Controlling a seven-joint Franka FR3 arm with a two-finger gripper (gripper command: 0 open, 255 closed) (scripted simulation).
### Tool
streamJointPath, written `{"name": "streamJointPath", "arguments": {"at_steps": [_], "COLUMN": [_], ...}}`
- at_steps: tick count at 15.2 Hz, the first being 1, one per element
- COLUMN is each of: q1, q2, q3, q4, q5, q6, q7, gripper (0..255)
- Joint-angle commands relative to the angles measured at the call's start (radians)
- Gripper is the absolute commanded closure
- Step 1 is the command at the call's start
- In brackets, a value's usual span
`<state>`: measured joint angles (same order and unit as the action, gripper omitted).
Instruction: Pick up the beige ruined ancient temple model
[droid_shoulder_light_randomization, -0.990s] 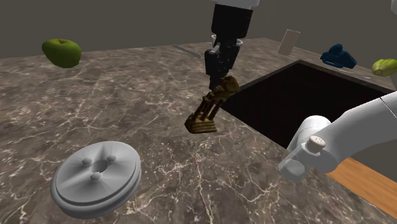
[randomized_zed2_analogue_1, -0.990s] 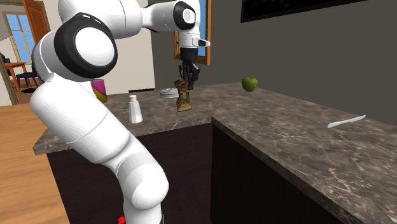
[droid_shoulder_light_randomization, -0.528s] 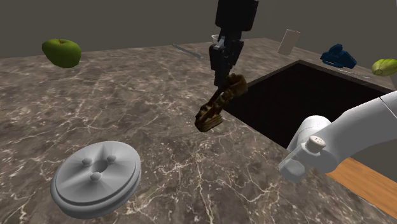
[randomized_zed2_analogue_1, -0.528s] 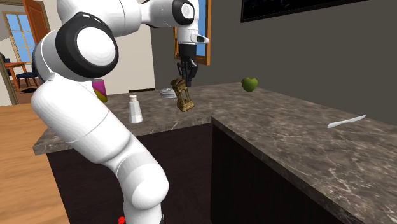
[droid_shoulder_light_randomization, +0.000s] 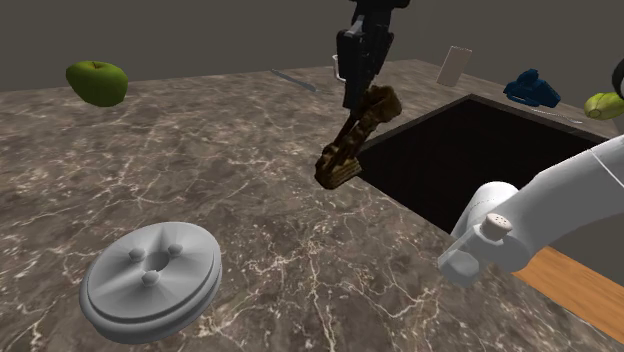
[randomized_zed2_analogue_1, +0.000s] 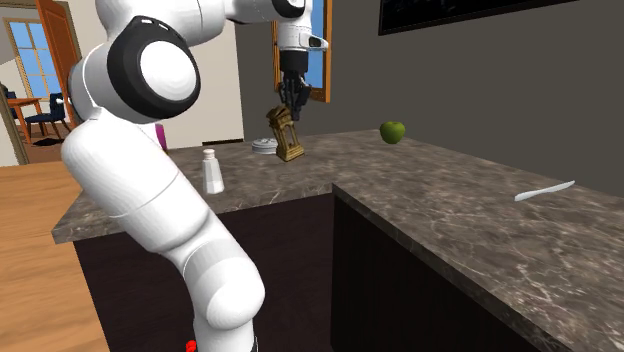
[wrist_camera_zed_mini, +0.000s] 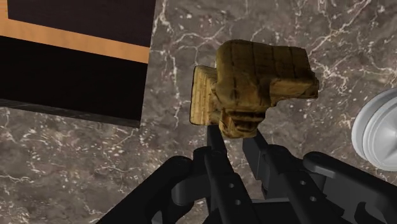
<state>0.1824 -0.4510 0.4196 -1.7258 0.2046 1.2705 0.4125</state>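
Against a second ago, I have carried the temple model (droid_shoulder_light_randomization: 355, 140) higher. Its base then hung just over the desk (droid_shoulder_light_randomization: 220, 150); now it swings well clear of the marbled top and leans further over. My end effector (droid_shoulder_light_randomization: 361, 96) is closed narrow on the model's upper end, one finger pressed to each side of it. In the shoulder view the model's long axis runs from the gripped end at 1 o'clock down to the free base at 7 o'clock. In the second exterior view the base points toward 5 o'clock. Across the shoulder view from the left, a green apple (droid_shoulder_light_randomization: 97, 81) sits well apart at the model's 10 o'clock. A grey round dish (droid_shoulder_light_randomization: 151, 279) lies at its 7 o'clock, three small studs on its face. A dark gap (droid_shoulder_light_randomization: 470, 150) at the desk's inner corner lies just at 3 o'clock, and a blue object (droid_shoulder_light_randomization: 530, 88) rests far off at 2 o'clock.
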Motion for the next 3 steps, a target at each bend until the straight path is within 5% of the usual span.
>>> {"name": "streamJointPath", "arguments": {"at_steps": [1, 3], "q1": [-0.003, -0.003], "q2": [0.016, 0.018], "q3": [0.001, 0.001], "q4": [0.040, 0.043], "q5": [-0.005, -0.005], "q6": [-0.024, -0.026], "q7": [0.004, 0.005], "gripper": [255, 255]}}
